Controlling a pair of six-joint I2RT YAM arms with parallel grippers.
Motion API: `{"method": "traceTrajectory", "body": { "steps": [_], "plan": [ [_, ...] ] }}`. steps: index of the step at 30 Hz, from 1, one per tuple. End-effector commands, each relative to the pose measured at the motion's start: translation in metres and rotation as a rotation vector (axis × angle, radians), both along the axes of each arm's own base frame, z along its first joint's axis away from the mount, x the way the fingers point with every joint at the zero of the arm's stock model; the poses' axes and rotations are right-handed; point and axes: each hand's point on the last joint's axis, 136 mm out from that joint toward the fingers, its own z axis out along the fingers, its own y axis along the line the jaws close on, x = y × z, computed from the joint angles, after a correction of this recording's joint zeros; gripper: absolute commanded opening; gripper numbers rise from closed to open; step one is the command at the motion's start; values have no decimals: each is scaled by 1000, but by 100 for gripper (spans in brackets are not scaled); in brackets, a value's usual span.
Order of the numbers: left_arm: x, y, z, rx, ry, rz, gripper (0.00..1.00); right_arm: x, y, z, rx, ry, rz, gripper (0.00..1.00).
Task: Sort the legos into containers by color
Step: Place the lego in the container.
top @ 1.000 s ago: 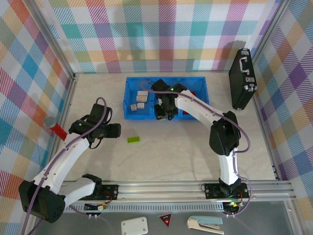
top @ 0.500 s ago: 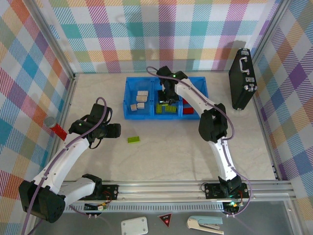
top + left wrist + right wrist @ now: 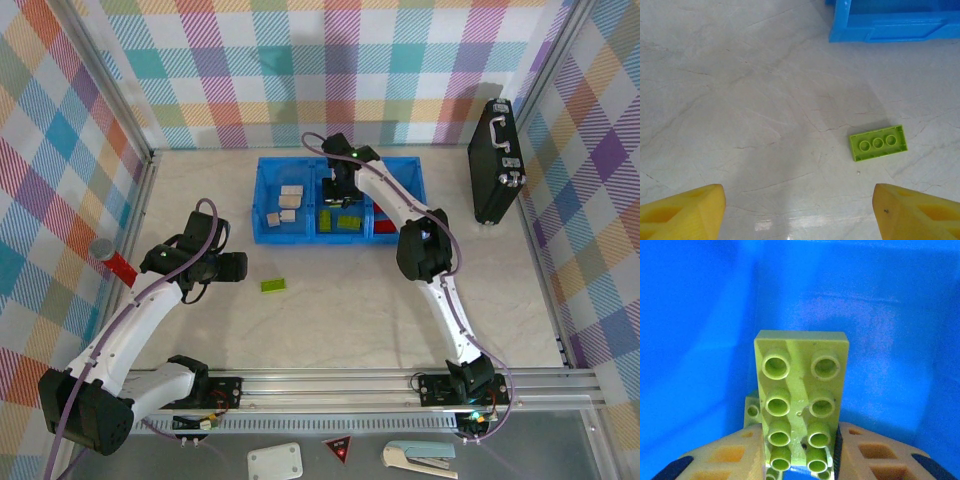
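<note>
Pinching lime brick [image 3: 801, 390] inside blue tray [image 3: 266, 192], right pincer [image 3: 800, 452], left pincer [image 3: 799, 210] spread

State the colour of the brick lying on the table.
Lime green brick, best in left wrist view.

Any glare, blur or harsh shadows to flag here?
Left wrist: small glare patch on the table at bottom, loose green brick sharp. Right wrist: gripped green brick sharp, blue tray wall behind it soft. Top external: even light, faint shadows.

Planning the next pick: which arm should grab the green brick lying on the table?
Left: the left gripper, open, hovers near the loose green brick; the right gripper is shut on the held green brick over the blue tray.
</note>
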Motion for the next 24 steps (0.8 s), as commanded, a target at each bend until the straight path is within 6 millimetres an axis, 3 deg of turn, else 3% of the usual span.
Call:
{"method": "traceTrajectory", "body": {
  "steps": [1,13,18,24],
  "plan": [
    [3,-1,-2,-6,-5,-14,77,15,19,3,98,-37,5,35],
    [2,0,-2,-6,-3,-12,77,27,38,-15,194,-51,5,37],
    [2,-1,-3,-8,1,-15,77,25,39,-8,206,-56,10,45],
    [2,-1,-3,-10,1,-15,77,18,37,9,222,-68,14,47]
  ]
}}
